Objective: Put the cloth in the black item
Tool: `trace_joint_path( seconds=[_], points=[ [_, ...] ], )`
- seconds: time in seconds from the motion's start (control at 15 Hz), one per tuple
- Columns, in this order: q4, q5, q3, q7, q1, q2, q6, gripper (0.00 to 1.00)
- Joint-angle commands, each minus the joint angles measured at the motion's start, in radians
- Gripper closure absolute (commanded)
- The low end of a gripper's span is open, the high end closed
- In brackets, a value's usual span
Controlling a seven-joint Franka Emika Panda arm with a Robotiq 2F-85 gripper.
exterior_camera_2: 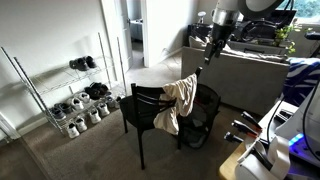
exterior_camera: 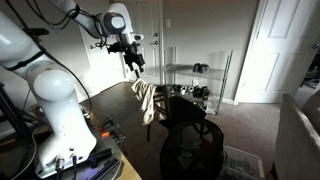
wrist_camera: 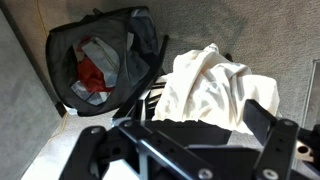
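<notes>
The beige and off-white cloth (exterior_camera: 146,100) hangs limp over the back of a dark slat-backed chair (exterior_camera_2: 148,108). It also shows in an exterior view (exterior_camera_2: 181,100) and in the wrist view (wrist_camera: 206,85). The round black mesh basket (exterior_camera: 192,150) stands on the carpet right beside the chair (exterior_camera_2: 206,115). In the wrist view the basket (wrist_camera: 62,45) holds red and grey fabric. My gripper (exterior_camera: 134,62) hovers above the cloth, apart from it, open and empty. It also shows in an exterior view (exterior_camera_2: 209,52), and in the wrist view (wrist_camera: 185,140) its two fingers straddle the space above the cloth.
A wire shelf rack (exterior_camera_2: 72,95) with shoes stands against the wall, and it also shows behind the chair (exterior_camera: 200,80). A grey sofa (exterior_camera_2: 250,75) sits behind the arm. A white door (exterior_camera: 275,50) is at the back. A desk edge with cables (exterior_camera_2: 255,150) lies near the robot base.
</notes>
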Motion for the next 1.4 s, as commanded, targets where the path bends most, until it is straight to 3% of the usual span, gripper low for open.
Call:
trace_joint_path(
  seconds=[0.0,0.4,0.6,1.33],
  points=[
    [-0.005,-0.012,-0.027,-0.041,0.024,0.005,0.04,0.0],
    [-0.02,-0.143,0.002,0.04,-0.035,-0.006,0.204,0.0],
    [-0.006,-0.095,-0.031,-0.03,0.006,0.006,0.116,0.0],
    [-0.001,-0.112,-0.025,0.007,0.001,0.008,0.121,0.0]
  ],
)
